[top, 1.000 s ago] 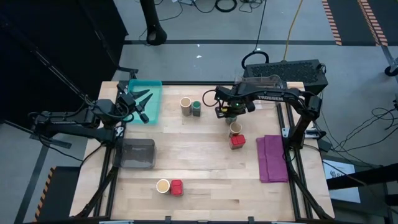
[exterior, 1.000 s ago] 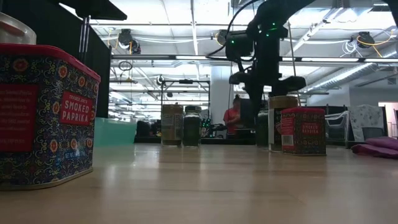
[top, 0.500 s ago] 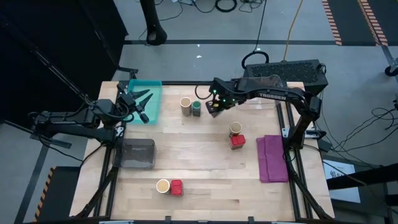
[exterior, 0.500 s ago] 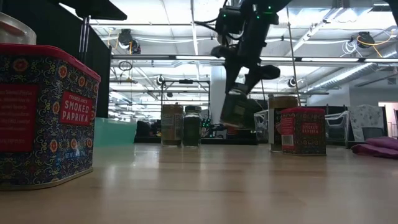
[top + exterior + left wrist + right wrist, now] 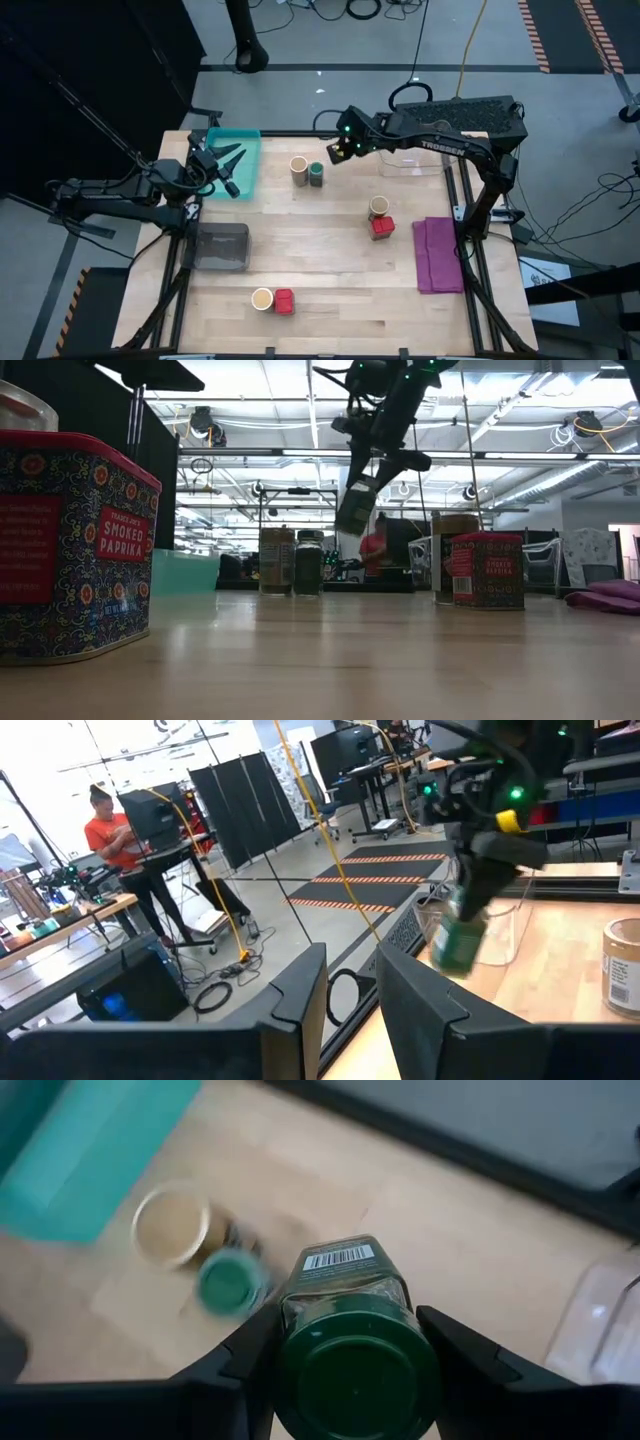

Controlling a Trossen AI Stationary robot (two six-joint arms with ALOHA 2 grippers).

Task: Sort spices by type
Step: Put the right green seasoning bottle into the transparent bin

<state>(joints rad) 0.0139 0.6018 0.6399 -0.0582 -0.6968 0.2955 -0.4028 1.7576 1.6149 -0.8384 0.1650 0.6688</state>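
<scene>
The right hand [image 5: 336,152] sits in the upper middle of the high view, lifted clear of the bench [image 5: 330,270], and it is clamped on a green-lidded jar [image 5: 358,1360]. In the right wrist view the two dark fingers [image 5: 250,1355] press against either side of that jar, whose green lid faces the camera and whose barcode label shows just above it. In the low view the same jar [image 5: 356,507] hangs tilted in the air at upper centre, well above the bench surface.

Just left of the right hand in the high view stand a tan jar with a cream top [image 5: 298,167] and a second green-lidded jar [image 5: 316,174], side by side. Right of centre a second tan jar [image 5: 378,208] stands touching a red paprika tin [image 5: 381,227]. At the lower centre a third tan jar [image 5: 262,299] and another red tin [image 5: 284,301] stand side by side.

The left hand [image 5: 224,169] rests at the upper left over the teal tray [image 5: 245,140], its fingers only slightly parted and holding nothing. A purple cloth [image 5: 440,254] lies at the right edge of the bench, and a clear container [image 5: 220,247] sits at the back right. A person in a red top [image 5: 110,830] stands in the room beyond, at the upper left of the left wrist view.
</scene>
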